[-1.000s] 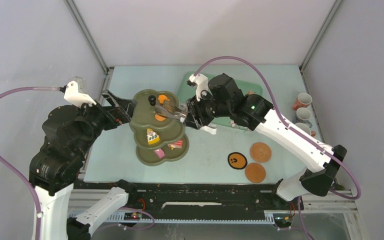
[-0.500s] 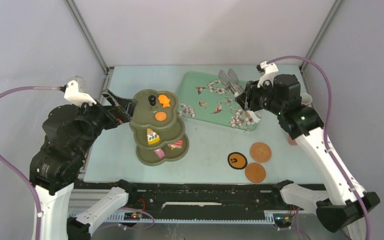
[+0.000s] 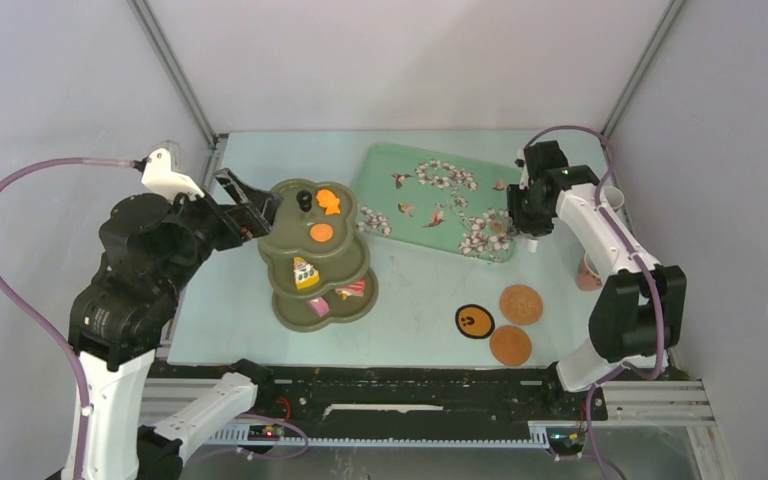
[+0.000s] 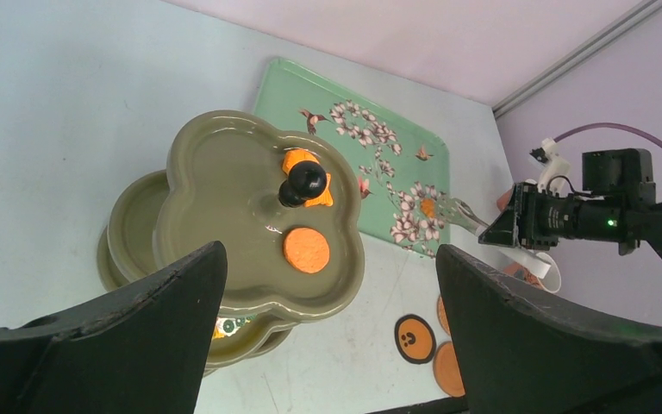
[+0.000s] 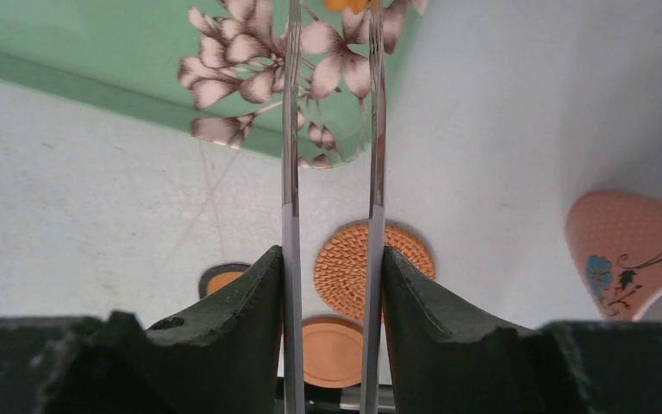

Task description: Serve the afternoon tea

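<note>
Left arm: we've got it raised at the left edge of the bench [image 3: 410,285], elbow high, wrist tipped toward the stand [image 3: 295,250].
Left jaws: the left gripper [image 3: 252,205] hangs just beside the top tier, jaws spread wide and gripping nothing. In the wrist view its fingers [image 4: 138,345] frame that tier.
Right arm: folded up along the right edge, forearm reaching back, with the right gripper [image 3: 523,218] pointing down at the right end of the tray [image 3: 378,165].
Right jaws: pinching the metal tongs [image 5: 291,129], one finger [image 5: 241,319] pressed against the outside of each blade. The blades run parallel with a gap between them and reach over the tray's flowered corner. We cannot tell whether they touch it.
Stand: upright, left of centre, just beside the tray.
Pastries: two orange ones [image 3: 321,232] on the top tier by the black knob [image 3: 304,200], a yellow one [image 3: 305,272] on the middle tier, pink [image 3: 318,306] and red [image 3: 353,289] on the lowest.
Cups: the cups [image 3: 609,198] are at the far right, partly hidden behind the arm.
Coasters: two brown coasters [image 3: 521,304] and a black one [image 3: 474,321] clustered at front right.
</note>
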Robot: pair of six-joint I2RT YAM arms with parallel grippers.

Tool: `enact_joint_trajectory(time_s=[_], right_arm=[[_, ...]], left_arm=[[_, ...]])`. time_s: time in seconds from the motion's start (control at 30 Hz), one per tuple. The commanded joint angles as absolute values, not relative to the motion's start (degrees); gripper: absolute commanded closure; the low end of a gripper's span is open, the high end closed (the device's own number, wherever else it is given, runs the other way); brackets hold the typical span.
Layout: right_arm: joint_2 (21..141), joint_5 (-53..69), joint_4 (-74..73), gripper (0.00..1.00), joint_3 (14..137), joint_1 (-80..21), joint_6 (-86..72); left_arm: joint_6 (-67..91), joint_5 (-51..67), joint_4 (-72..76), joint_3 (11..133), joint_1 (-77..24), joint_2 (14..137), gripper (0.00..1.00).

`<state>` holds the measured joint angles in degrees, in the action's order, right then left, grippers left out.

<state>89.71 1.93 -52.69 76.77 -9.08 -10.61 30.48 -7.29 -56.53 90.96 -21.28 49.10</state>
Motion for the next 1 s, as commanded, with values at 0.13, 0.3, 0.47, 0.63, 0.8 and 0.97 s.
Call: enact_joint_trajectory(time_s=[0.13,0.3,0.47,0.63,0.8,0.97], right_arm=[[92.6,-2.9,-54.3,0.55,83.2,-9.6,-6.6],[94.6,-0.8,-53.9,0.53,84.0,-9.5,-6.9],[96.4,-0.6,-53.4,0.52,84.7,-9.4,-6.5],[98.2,0.2,-52.9,0.51,84.9,-9.4,-6.4],[99.4,1.1,-52.8,0.51,84.9,-9.5,-6.5],[100.1,0.9,-52.3,0.51,84.5,-9.4,-6.7]], left_arm=[[28.8,-6.7,-55.8,93.9,-20.9,50.3,0.02],[28.4,-6.7,-55.7,94.0,-20.9,50.7,0.02],[28.1,-6.9,-55.7,94.0,-20.9,51.0,0.02],[27.8,-6.9,-55.8,94.2,-20.8,51.2,0.02],[27.6,-6.8,-55.8,94.5,-20.8,51.6,0.02],[27.5,-6.8,-55.9,94.7,-20.7,51.8,0.02]])
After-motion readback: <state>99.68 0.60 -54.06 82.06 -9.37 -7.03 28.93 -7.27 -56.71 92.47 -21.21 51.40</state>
